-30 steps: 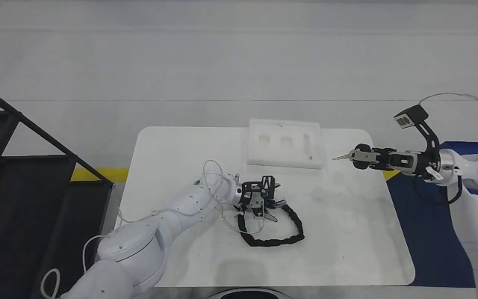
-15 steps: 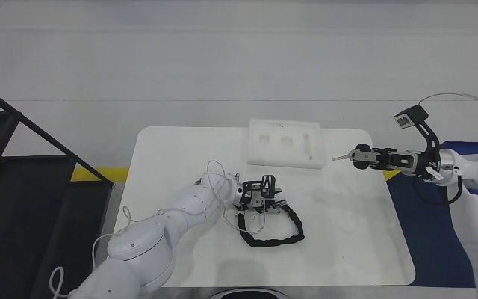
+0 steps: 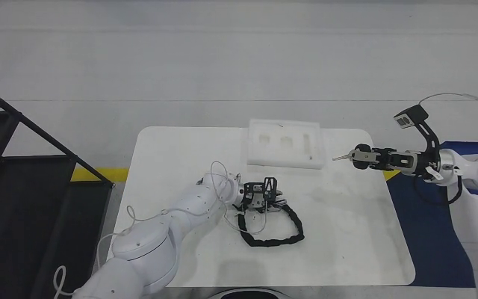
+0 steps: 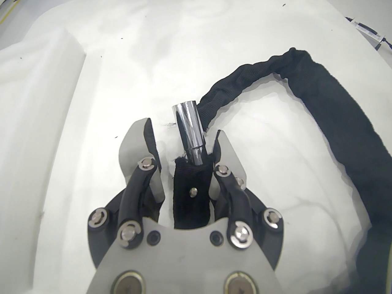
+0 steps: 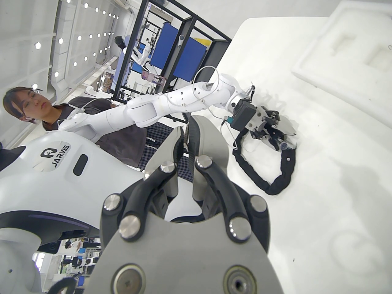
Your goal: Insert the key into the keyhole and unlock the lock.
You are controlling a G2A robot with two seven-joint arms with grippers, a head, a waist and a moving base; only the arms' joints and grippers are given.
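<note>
Your left gripper (image 4: 183, 130) is spread around the shiny metal tube end (image 4: 187, 114) of the black cloth-covered chain lock (image 4: 324, 99). The lock lies in a loop on the white table (image 3: 343, 224). One finger touches it; the other is apart. Your right gripper (image 3: 355, 156) pinches the small silver key (image 3: 341, 158), just beside the white foam tray (image 3: 285, 142).

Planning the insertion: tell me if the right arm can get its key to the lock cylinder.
Probably yes: bare table lies between the key and the chrome lock cylinder, whose tip juts past the left end effector; the foam tray lies close.
</note>
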